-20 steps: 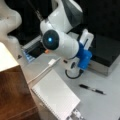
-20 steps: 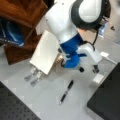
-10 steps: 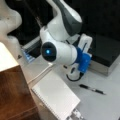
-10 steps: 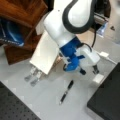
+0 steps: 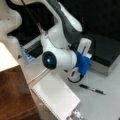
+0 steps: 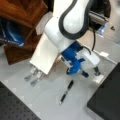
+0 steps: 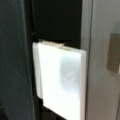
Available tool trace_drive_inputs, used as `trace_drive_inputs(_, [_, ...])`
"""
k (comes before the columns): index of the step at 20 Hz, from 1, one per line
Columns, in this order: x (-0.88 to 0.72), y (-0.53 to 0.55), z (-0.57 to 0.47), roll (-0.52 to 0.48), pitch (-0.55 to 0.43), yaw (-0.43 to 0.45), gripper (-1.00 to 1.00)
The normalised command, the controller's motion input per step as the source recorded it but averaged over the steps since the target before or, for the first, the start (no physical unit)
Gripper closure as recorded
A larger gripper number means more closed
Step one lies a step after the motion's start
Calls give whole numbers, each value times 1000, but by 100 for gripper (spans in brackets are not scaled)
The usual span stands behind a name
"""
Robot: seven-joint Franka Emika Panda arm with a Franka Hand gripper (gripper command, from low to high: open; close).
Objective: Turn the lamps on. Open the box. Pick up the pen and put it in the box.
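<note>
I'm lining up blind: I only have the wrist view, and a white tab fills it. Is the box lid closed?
Observer: Yes. In both front views the box has its black lid lying flat, shut.
Operator: Where is the pen?
Observer: The pen lies on the table beside the box, with nothing holding it.
Operator: And the end effector?
Observer: In a front view the end effector is at the box's front edge, right by the white latch.
</note>
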Motion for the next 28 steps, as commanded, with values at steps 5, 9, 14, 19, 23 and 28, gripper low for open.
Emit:
trace_drive_inputs(5, [-87, 19, -110, 287, -54, -76, -100])
trace_drive_inputs(9, [-104, 20, -115, 269, -89, -76, -100])
trace_drive_inputs(14, [-121, 26, -130, 248, -91, -90, -100])
trace_drive_inputs(19, [-129, 94, -155, 219, -107, -117, -100])
trace_drive_inputs(23, [-154, 112, -144, 190, -109, -124, -100])
trace_drive_inputs(28, [-154, 104, -121, 151, -112, -139, -100])
